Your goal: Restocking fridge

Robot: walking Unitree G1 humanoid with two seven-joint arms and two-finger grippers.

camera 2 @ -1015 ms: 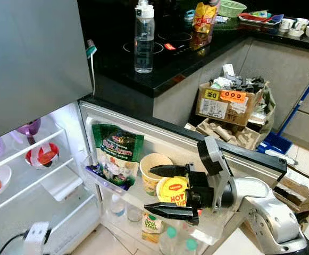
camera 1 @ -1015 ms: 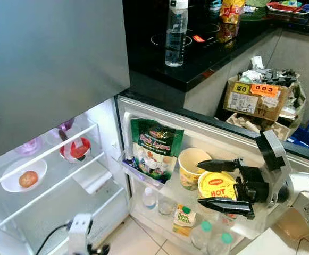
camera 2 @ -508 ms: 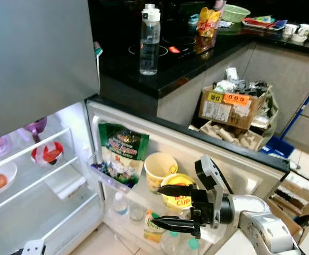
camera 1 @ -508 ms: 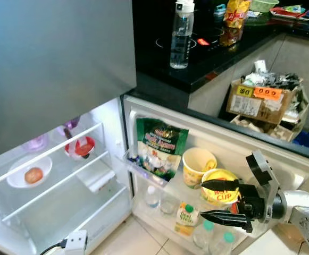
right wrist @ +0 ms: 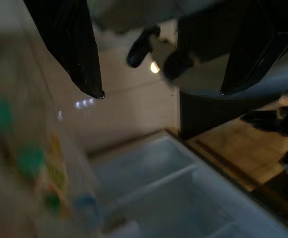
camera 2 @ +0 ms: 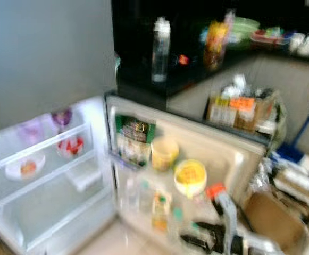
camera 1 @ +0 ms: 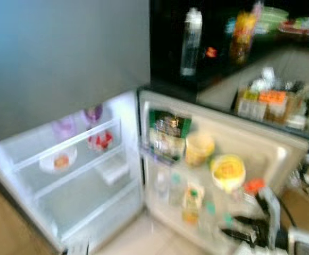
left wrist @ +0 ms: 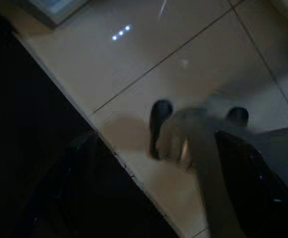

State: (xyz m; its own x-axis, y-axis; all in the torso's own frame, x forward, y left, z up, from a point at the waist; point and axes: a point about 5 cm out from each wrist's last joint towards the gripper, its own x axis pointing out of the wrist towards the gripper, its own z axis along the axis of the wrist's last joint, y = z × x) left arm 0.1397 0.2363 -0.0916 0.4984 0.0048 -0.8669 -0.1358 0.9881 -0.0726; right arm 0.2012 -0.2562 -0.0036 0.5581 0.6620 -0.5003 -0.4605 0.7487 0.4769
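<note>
Blurrily, the left eye view is showing the open white fridge [camera 1: 80,175] with its door shelf [camera 1: 197,175] carrying a green snack pouch [camera 1: 167,135], a pale paper cup [camera 1: 198,149] and the yellow-lidded noodle tub [camera 1: 227,171], while the right gripper [camera 1: 244,234] is hanging low beside the door. Across in the right eye view, a clear water bottle [camera 2: 160,50] is standing on the dark counter [camera 2: 197,64]. Down the left wrist view, the left gripper [left wrist: 148,183] is hanging over beige tiles, fingers too dark to judge. Finally, the right wrist view is showing black fingers [right wrist: 69,44] spread apart and empty. Swinging blind, the arm could likely clip the door bottles.
</note>
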